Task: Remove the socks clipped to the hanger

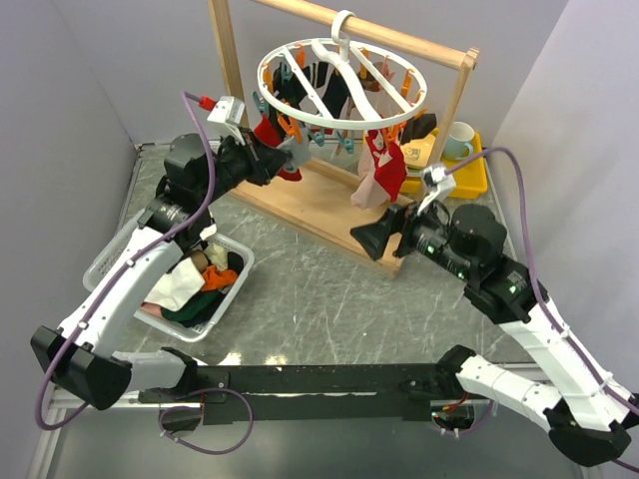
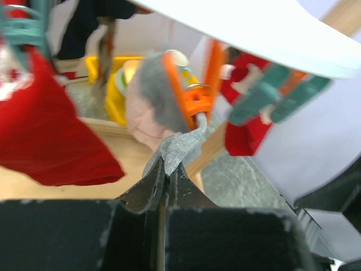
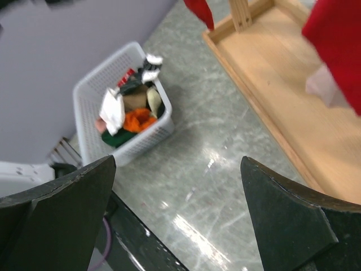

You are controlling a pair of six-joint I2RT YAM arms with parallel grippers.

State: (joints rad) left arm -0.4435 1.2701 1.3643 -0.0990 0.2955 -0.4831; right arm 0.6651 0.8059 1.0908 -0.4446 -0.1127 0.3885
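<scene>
The white round hanger [image 1: 339, 85] hangs from the wooden rack's top bar, with orange and teal clips below its ring. Red, black and pale socks [image 1: 384, 165] hang from its clips. My left gripper [image 1: 290, 153] is raised at the hanger's left side, shut on a grey sock [image 2: 177, 144] that an orange clip [image 2: 189, 93] still pinches. A red sock [image 2: 48, 132] hangs just left of it. My right gripper [image 1: 367, 239] is open and empty, raised in front of the rack's base, below the red and pale socks; its fingertips [image 3: 96, 186] frame bare table.
A white basket [image 1: 120, 254] with several removed socks sits on the table at the left, also in the right wrist view [image 3: 121, 107]. The wooden rack base [image 1: 319, 215] lies between the arms. A yellow tray [image 1: 469, 175] with a cup stands behind right.
</scene>
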